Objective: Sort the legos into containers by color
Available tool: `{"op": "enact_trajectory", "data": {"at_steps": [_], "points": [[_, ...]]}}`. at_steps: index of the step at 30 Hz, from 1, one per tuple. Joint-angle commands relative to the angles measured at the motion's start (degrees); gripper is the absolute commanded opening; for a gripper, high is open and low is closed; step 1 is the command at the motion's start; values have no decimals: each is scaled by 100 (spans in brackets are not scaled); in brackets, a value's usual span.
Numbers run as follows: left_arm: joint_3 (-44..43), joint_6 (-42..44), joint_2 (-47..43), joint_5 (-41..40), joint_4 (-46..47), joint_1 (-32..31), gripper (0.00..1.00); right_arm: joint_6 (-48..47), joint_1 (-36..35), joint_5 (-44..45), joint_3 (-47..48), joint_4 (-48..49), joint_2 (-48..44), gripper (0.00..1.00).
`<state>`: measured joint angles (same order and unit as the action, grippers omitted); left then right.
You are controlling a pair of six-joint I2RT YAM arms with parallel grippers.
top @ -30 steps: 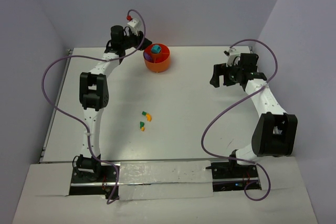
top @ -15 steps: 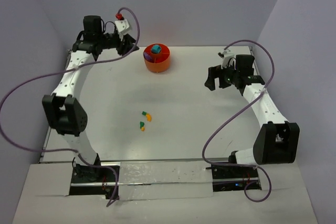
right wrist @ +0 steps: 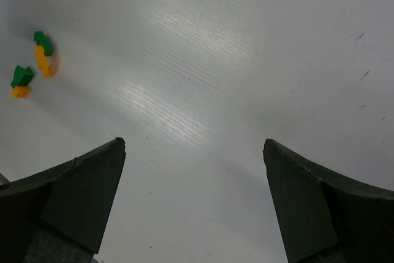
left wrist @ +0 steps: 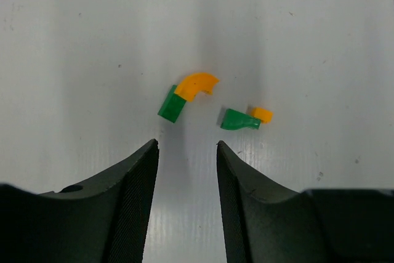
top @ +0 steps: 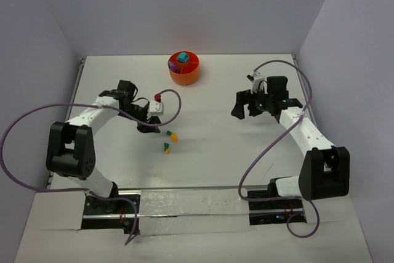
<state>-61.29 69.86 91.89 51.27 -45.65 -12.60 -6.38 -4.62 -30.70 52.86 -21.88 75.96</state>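
Loose legos lie mid-table: a green brick (left wrist: 172,104) touching a curved orange piece (left wrist: 196,85), and beside them a second green brick (left wrist: 237,119) touching a small orange one (left wrist: 262,114). My left gripper (left wrist: 187,146) hovers just short of them, open with a narrow gap and nothing between its fingers; from above, the left gripper (top: 149,128) sits just left of the pairs (top: 172,135). The orange tub (top: 184,76) at the back holds a teal brick (top: 181,58) and a purple one (top: 172,64). My right gripper (top: 239,108) stands wide open and empty right of centre.
The right wrist view shows the same green and orange bricks (right wrist: 43,53) far off at its upper left, with bare white table under the right gripper (right wrist: 194,143). Purple cables loop off both arms. Grey walls close the table at the back and sides.
My left arm has swung from the tub at the back down to the middle of the table beside the loose bricks. The right arm has moved left and a little nearer.
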Motion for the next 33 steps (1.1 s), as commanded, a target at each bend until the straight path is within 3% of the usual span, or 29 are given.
{"op": "enact_trajectory", "data": {"at_steps": [1, 8, 18, 33], "points": [[18, 1118, 141, 129, 425, -109, 47, 93, -31, -34, 31, 263, -108, 100], [395, 1540, 492, 51, 1084, -207, 45, 23, -38, 90, 133, 117, -66, 100], [542, 1603, 830, -458, 1617, -477, 53, 31, -45, 134, 336, -18, 100, 100], [513, 1759, 949, -1076, 1551, -823, 54, -35, -100, 200, 572, -115, 270, 100]]}}
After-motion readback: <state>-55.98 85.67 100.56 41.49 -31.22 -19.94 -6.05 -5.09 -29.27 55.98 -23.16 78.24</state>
